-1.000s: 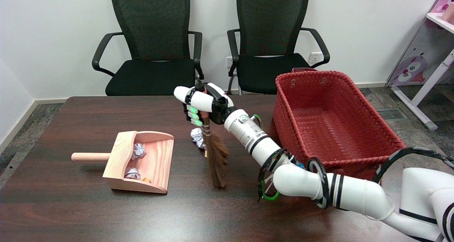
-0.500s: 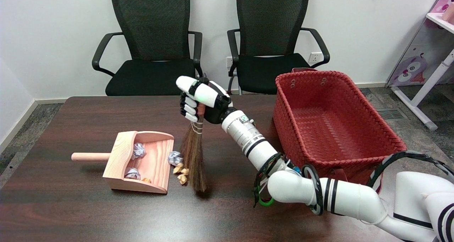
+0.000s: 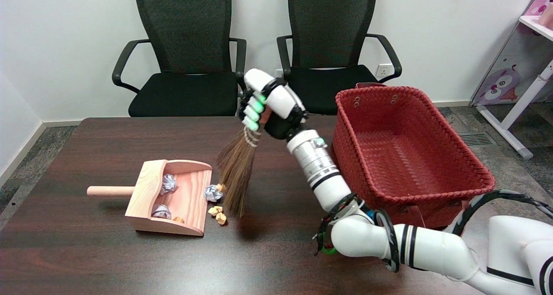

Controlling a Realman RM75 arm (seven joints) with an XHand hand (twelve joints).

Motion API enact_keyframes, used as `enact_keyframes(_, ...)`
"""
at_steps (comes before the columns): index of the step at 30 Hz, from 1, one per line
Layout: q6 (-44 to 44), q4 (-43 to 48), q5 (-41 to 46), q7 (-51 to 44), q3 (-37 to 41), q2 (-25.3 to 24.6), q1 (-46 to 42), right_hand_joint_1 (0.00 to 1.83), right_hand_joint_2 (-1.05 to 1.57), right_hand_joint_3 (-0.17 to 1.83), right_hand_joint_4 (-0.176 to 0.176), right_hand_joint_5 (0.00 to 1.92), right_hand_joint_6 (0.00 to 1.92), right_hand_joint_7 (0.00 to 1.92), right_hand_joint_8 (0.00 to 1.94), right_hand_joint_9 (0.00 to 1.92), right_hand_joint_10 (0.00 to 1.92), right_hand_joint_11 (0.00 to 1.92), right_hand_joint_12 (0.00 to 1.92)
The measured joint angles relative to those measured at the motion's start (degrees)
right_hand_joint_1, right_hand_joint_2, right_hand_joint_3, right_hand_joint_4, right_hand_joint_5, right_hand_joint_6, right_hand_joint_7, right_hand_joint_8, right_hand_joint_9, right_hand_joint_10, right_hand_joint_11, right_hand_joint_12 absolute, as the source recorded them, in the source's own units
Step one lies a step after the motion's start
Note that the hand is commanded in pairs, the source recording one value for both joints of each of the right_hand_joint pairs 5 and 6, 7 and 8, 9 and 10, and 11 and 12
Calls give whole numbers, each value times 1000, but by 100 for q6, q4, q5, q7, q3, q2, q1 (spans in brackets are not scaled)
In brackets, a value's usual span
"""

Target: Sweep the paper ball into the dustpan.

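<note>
A small straw broom (image 3: 236, 174) is gripped by its handle in the robot's right hand (image 3: 267, 107), whose fingers are wrapped closed around the top of the bundle above a dark wooden table (image 3: 86, 260). The broom is held tilted, its handle leaning toward the far right and its bristles fanned down to the left, their tips near the tabletop. A crumpled paper ball (image 3: 212, 192) is seen at the open lip of a wooden dustpan (image 3: 173, 198), touching or just beside the bristles; whether it rests on the lip or on the table just in front cannot be told. Two more paper balls (image 3: 168, 183) are seen inside the pan near its back wall. A few tan scraps (image 3: 218, 214) lie on the table just outside the pan's mouth. A red woven basket (image 3: 406, 144) stands to the right, and two black office chairs (image 3: 185, 49) are drawn up behind the table.
</note>
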Motion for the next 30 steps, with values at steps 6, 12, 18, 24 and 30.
enact_keyframes(6,540,-181,-187,282,53,241,-76,915,1458,1498,0,1920,1920,1920,1920,1920,1920,1920,1920)
enact_keyframes(12,883,-383,-298,451,103,503,-153,915,1446,1520,0,1920,1920,1920,1920,1920,1920,1920,1920)
enact_keyframes(18,1112,-512,-363,560,184,669,-238,914,1515,1435,1,1920,1920,1920,1920,1920,1920,1920,1920)
enact_keyframes(24,1254,-589,-453,593,351,791,-359,914,1571,1421,2,1920,1920,1920,1920,1920,1920,1920,1920)
enact_keyframes(30,1324,-635,-565,335,476,886,-446,981,1571,1362,44,1920,1920,1920,1920,1920,1920,1920,1920)
